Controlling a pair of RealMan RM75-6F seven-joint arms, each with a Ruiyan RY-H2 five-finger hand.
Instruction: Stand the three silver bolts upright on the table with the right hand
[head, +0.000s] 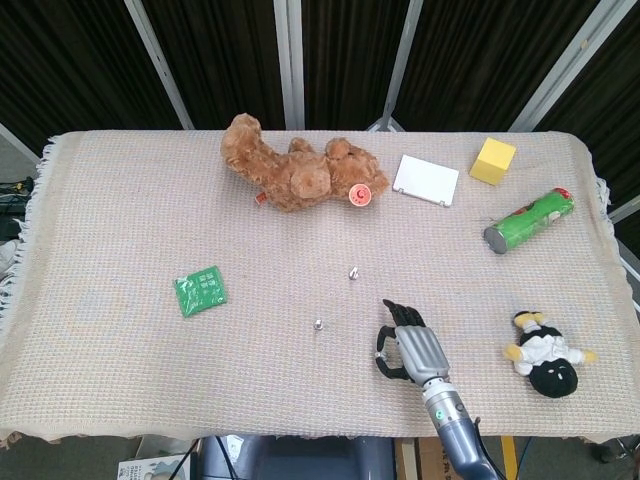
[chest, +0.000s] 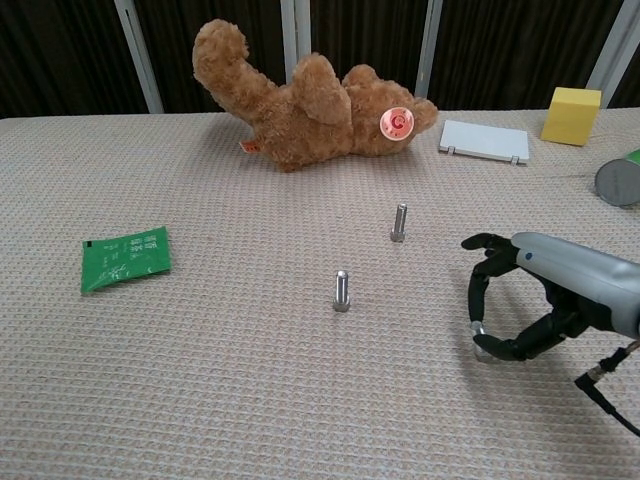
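Two silver bolts (chest: 399, 222) (chest: 341, 291) stand upright, heads down, mid-surface (chest: 200, 380), well apart. The third is partly visible at the right hand's fingertips. The right robot hand (chest: 510, 300) hovers nearby, fingers curled; it pinches that bolt. Judged step: placing the third; next move calls for a vertical set-down.

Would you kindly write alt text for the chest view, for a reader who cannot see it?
Two silver bolts, one nearer and one farther, stand upright on a beige woven tablecloth, while the robot's right hand hangs at right with fingers curled. Behind lie a brown teddy bear, white case and yellow block; a green packet lies at left.
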